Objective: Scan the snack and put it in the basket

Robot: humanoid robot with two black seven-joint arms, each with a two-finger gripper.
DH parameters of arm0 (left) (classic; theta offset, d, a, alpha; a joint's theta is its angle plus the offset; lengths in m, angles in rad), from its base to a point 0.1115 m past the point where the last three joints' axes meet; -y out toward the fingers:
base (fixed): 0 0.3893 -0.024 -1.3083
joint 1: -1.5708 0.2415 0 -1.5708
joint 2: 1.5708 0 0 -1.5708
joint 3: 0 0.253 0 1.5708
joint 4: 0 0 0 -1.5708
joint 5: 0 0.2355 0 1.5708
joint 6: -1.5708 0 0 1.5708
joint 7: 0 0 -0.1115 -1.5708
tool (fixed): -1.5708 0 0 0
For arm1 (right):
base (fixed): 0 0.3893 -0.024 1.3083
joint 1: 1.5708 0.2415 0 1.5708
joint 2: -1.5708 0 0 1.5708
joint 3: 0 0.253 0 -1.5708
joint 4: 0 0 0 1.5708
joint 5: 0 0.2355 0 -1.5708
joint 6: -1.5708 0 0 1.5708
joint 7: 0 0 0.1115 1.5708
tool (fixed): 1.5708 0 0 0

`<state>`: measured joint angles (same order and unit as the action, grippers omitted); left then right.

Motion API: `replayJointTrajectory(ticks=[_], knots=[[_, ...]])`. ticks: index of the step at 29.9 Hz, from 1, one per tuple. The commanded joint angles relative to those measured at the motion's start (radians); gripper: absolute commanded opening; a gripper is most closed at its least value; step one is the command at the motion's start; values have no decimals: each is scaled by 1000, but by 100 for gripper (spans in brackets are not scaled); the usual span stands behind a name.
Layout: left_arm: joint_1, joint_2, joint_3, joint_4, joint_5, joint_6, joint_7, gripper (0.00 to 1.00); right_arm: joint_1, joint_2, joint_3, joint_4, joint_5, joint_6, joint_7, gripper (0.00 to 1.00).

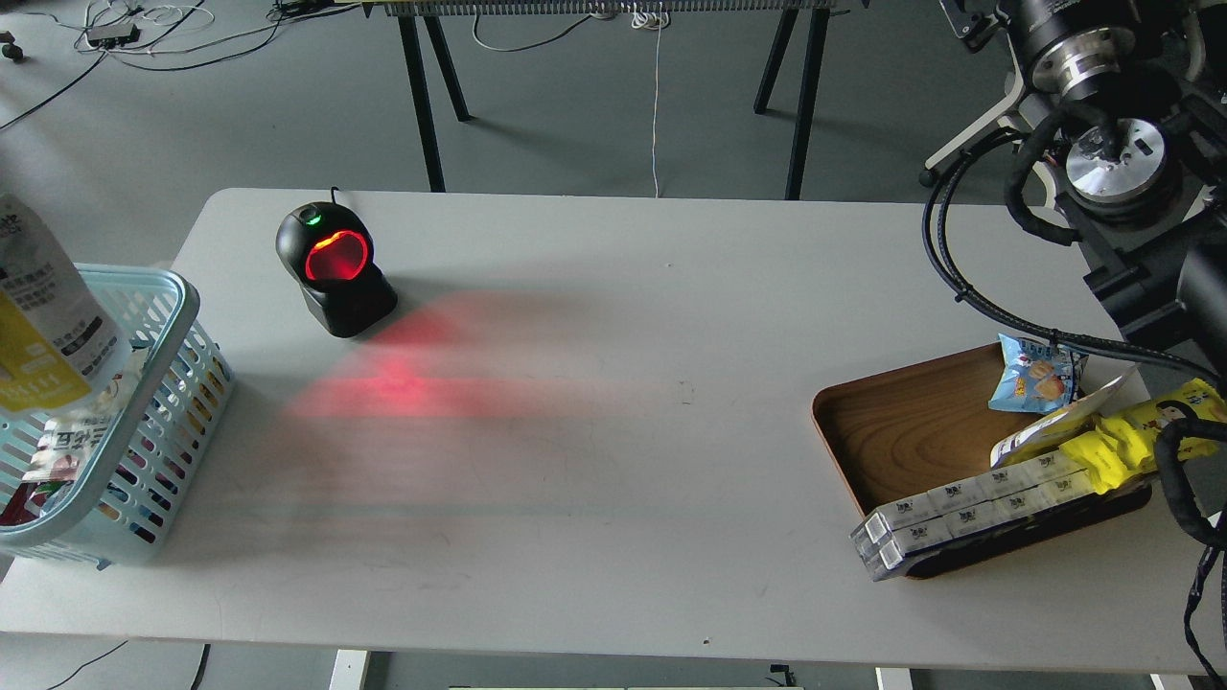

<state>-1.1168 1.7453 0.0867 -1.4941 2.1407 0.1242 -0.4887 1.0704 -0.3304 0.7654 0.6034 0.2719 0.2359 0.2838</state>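
Snack: we see the pouch (43,316) at the far left edge of our head view, hanging over the basket with its white back and small dark print towards us and a yellow band across its lower part; the print is too small for us to read.
Basket: the light blue basket (182,307) stands on the left end of the table; the pouch's lower edge overlaps its rim in our view, and we cannot tell whether the two touch.
Basket contents: other packets (62,446) lie inside, one with large dark characters on white that we cannot make out.
Left gripper: outside our view, so we cannot tell how its jaws stand or what holds the pouch.
Right gripper: only thick joints and cables of our right arm (1112,144) show at the upper right; the jaws are not visible.
Scanner: a black scanner (334,268) sits on the table near its far left corner, its window glowing red, a green light on top, and a red patch cast on the table (613,460) in front.
Tray: a brown wooden tray (911,431) lies at the right, well apart from the basket.
Tray contents: a small blue packet (1035,374), a long yellow bar with a cartoon face (1141,431), and white boxes (959,517) with small dark logos, unreadable.
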Motion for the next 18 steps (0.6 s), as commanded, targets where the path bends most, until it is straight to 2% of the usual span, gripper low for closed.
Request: replayJointTrajectory(ticks=[1,4,6,9,13,14,18], knots=[[0,0,27,5,-1,2,0,3,0,1,0,-1,0,0,0,100],[0,0,48,5,1,3,0,5,0,-1,0,-1,0,0,0,100],[0,0,50,3,-1,5,0,13,0,1,0,-1,0,0,0,100],[-12,0,47,3,-22,6,0,44,0,-1,-1,1,0,-1,0,100],[-67,0,48,2,-201,-5,0,80,3,-1,0,2,0,-3,0,100],[-69,0,48,0,-266,-5,0,83,3,-1,0,2,0,-3,0,100],[-78,0,31,3,-537,-8,0,87,5,-10,-2,6,-7,-4,0,100]])
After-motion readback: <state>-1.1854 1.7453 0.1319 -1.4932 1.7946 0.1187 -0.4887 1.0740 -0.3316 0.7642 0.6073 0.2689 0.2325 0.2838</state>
